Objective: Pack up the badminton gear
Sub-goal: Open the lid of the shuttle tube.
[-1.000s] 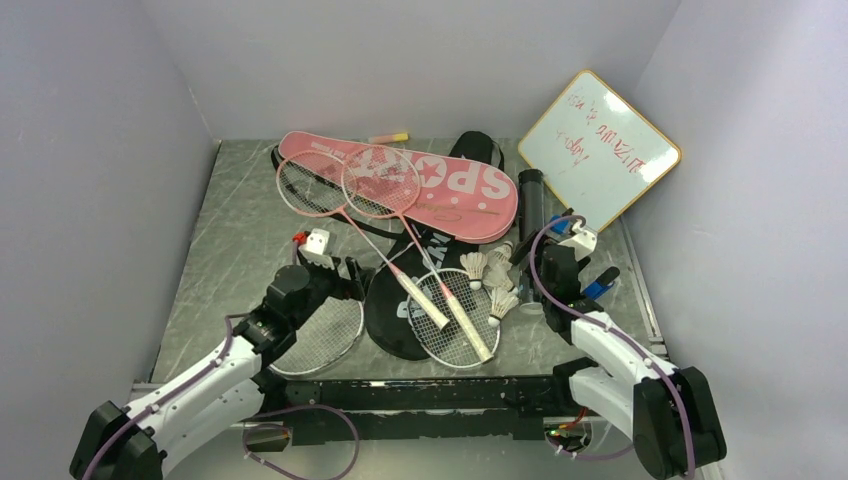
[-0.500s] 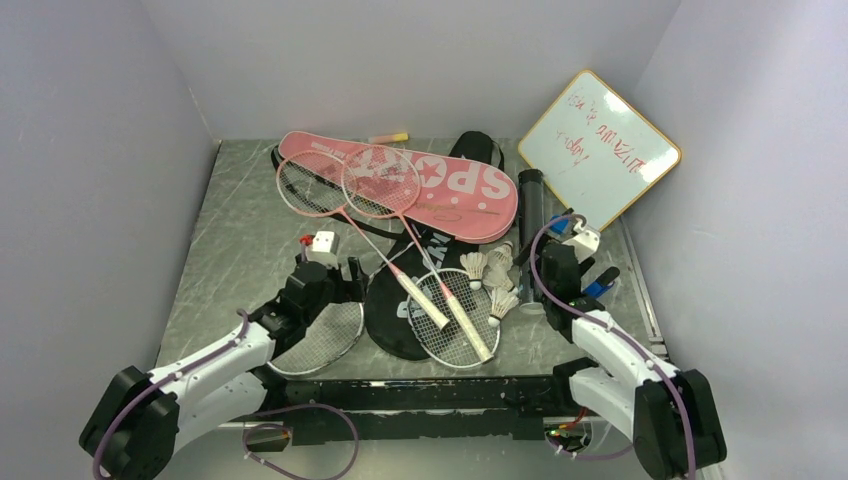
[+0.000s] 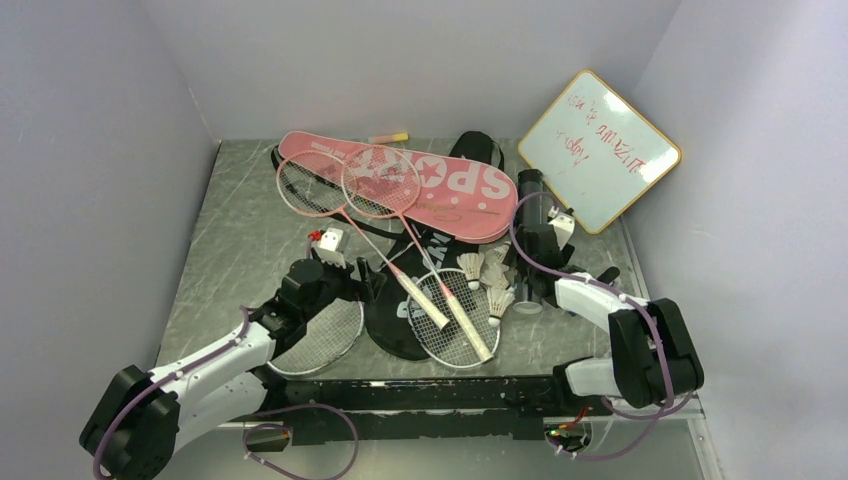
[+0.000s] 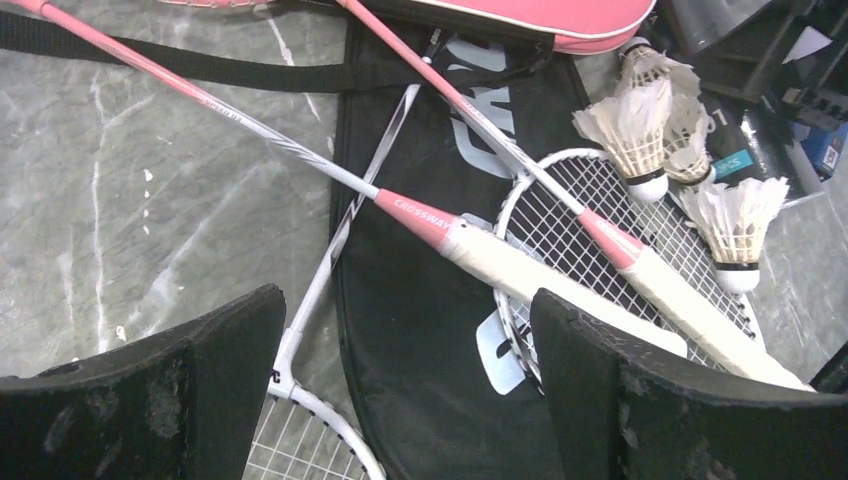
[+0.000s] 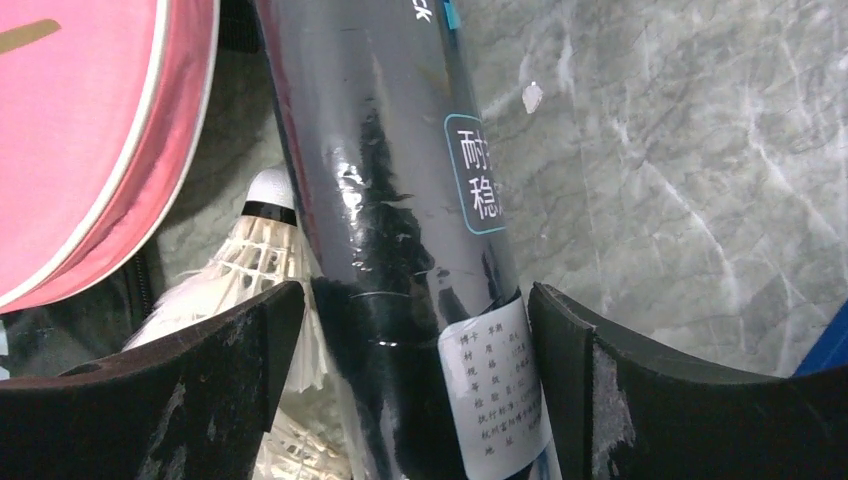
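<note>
Currently, right gripper (image 5: 415,330): jaws stand wide astride the dark tube (image 5: 390,200). A sliver of gap shows at the finger on the wrist view's left. Whether the other finger touches cannot be told.
Tube's lie: on the table (image 5: 700,180), right side, long axis running near to far, away from the arm bases.
Beside the tube: white shuttlecocks (image 5: 255,250) crowd its side, just by that same finger. The pink cover (image 5: 90,130) lies beyond them.
Left gripper (image 4: 405,320): spread wide, nothing between the fingers, hanging over the black cover (image 4: 420,400).
Under it: white grips of two pink rackets (image 4: 420,215) cross the head of a white-framed racket (image 4: 555,240). Their shafts slant away to the far left.
Far right: whiteboard (image 3: 598,150) propped up past the tube's far end.
</note>
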Action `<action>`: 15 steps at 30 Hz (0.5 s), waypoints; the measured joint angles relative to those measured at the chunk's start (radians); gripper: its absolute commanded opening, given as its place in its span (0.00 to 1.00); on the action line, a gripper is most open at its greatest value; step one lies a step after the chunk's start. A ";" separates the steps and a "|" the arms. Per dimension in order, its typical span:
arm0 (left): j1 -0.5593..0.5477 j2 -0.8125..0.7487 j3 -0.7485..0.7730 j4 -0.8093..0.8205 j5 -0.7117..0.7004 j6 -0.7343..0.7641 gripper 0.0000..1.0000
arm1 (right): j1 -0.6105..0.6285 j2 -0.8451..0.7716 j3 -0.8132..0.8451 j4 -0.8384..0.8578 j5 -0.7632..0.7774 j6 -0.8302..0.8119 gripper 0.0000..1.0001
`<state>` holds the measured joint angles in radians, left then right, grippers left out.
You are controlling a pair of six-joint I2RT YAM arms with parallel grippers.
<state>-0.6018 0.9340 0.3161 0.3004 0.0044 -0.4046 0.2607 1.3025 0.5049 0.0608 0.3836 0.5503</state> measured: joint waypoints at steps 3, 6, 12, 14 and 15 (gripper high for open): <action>0.000 0.000 0.000 0.010 0.019 0.000 0.96 | 0.000 0.029 0.010 -0.010 -0.005 0.003 0.71; 0.000 0.002 0.000 0.019 0.037 0.000 0.96 | 0.002 0.030 0.011 -0.013 -0.014 0.006 0.66; 0.000 0.020 0.000 0.034 0.069 0.000 0.96 | 0.003 -0.113 -0.011 -0.067 -0.009 0.011 0.66; 0.000 0.021 0.000 0.043 0.083 0.000 0.96 | 0.003 -0.213 -0.018 -0.099 0.000 0.011 0.66; 0.000 0.022 -0.001 0.050 0.090 0.000 0.96 | 0.003 -0.264 -0.019 -0.116 0.000 0.010 0.66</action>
<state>-0.6018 0.9558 0.3153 0.3508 0.0948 -0.4046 0.2634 1.0386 0.4862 -0.0551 0.3840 0.5606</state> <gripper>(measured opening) 0.966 0.716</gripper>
